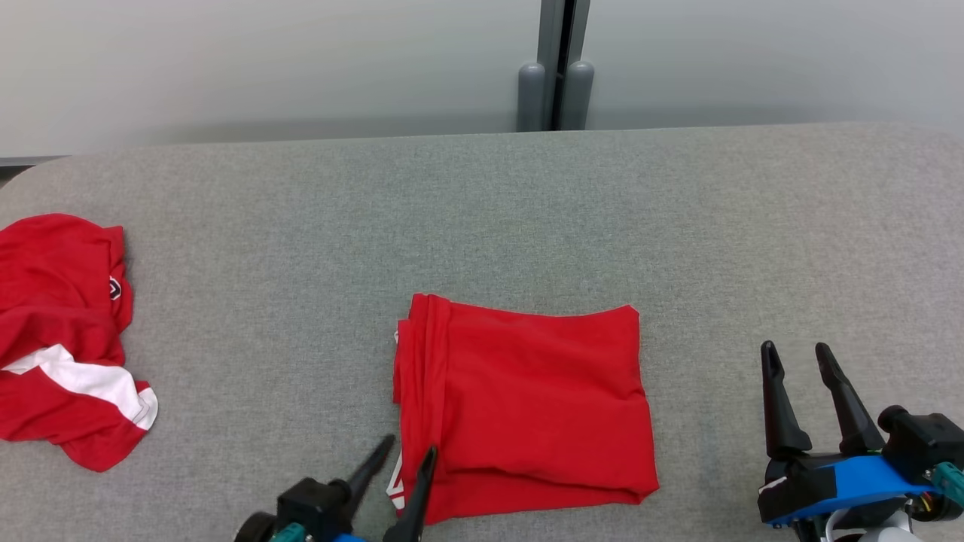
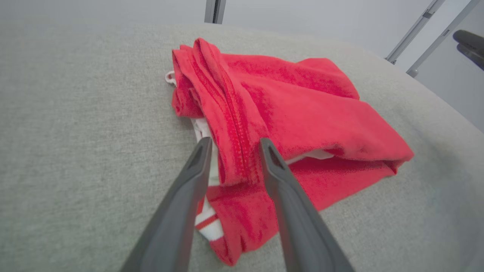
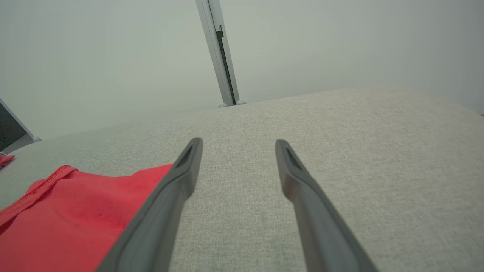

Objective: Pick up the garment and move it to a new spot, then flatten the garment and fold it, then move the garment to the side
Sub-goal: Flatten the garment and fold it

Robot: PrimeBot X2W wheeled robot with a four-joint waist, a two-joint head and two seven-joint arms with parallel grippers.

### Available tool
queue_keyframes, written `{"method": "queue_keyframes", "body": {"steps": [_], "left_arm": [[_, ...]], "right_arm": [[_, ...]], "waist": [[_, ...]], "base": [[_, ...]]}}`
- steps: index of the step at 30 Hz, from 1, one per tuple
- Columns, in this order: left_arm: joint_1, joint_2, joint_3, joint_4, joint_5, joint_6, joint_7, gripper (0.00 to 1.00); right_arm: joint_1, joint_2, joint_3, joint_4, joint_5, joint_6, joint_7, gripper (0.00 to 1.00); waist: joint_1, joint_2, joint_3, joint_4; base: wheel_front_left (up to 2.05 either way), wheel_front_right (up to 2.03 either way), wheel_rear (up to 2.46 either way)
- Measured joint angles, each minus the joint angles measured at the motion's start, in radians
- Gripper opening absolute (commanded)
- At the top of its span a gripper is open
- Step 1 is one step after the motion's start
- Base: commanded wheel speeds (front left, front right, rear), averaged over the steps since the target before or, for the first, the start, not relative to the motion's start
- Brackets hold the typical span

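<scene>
The garment (image 1: 527, 399) is red with white trim and lies folded into a rough rectangle on the grey table (image 1: 482, 211), near its front middle. My left gripper (image 1: 409, 446) is at the garment's near left corner, its jaws partly apart. In the left wrist view the left gripper (image 2: 234, 143) straddles the bunched hem of the garment (image 2: 302, 105), and I cannot tell whether the fingers touch the cloth. My right gripper (image 1: 794, 350) stands open over bare table to the garment's right. The right wrist view shows the right gripper (image 3: 238, 145) with nothing between its fingers and the garment (image 3: 75, 211) at lower left.
A second red garment (image 1: 60, 339) with a white band lies crumpled at the table's left edge. A grey post (image 1: 556, 83) rises behind the table's far edge against a pale wall. Bare table surface lies between the two garments and beyond the folded one.
</scene>
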Motion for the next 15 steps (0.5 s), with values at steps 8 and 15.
{"method": "queue_keyframes", "body": {"steps": [8,15], "left_arm": [[-0.036,0.013,0.093,-0.063,-0.003,0.040,-0.087,1.00],[-0.101,0.021,0.188,-0.070,0.024,0.099,-0.109,1.00]], "right_arm": [[-0.003,0.000,-0.013,-0.004,-0.012,0.000,-0.006,1.00],[-0.011,0.000,0.002,-0.032,-0.026,0.000,-0.004,1.00]], "waist": [[0.0000,0.0000,-0.026,-0.010],[0.0000,0.0000,-0.051,-0.017]], "base": [[0.00,0.00,0.00],[0.00,0.00,0.00]]}}
